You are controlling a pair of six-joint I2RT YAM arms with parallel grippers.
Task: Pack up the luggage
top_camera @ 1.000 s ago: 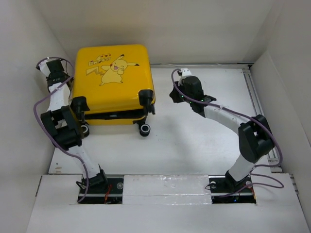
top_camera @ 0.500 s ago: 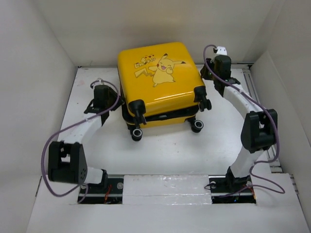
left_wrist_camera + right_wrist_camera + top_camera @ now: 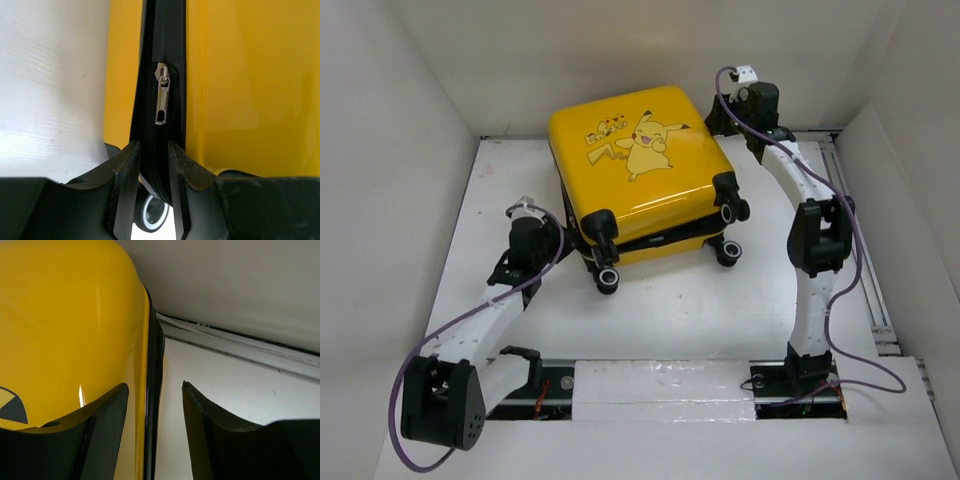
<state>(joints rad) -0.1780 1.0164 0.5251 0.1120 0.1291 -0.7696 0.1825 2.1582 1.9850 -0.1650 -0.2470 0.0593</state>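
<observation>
The luggage (image 3: pixel 640 180) is a yellow hard-shell suitcase with a Pikachu cartoon. It lies flat and closed at the back middle of the table, wheels (image 3: pixel 608 280) toward me. My left gripper (image 3: pixel 560 228) is at its left side. In the left wrist view the gripper (image 3: pixel 152 147) is narrowly open around the line of the black zipper trim (image 3: pixel 165 45). A silver zipper pull (image 3: pixel 161 97) hangs just ahead of the fingertips. My right gripper (image 3: pixel 720 118) is at the back right corner. In the right wrist view it (image 3: pixel 154 387) is open astride the shell's edge (image 3: pixel 65 330).
White walls stand close on the left (image 3: pixel 390 150), back (image 3: pixel 620 50) and right (image 3: pixel 920 180). A rail (image 3: pixel 850 220) runs along the table's right side. The back wall's foot (image 3: pixel 240 340) lies just behind the right gripper.
The suitcase has gone from the far left to the back middle and turned slightly. My left gripper has come to its left side, and my right gripper has moved to its back right corner.
</observation>
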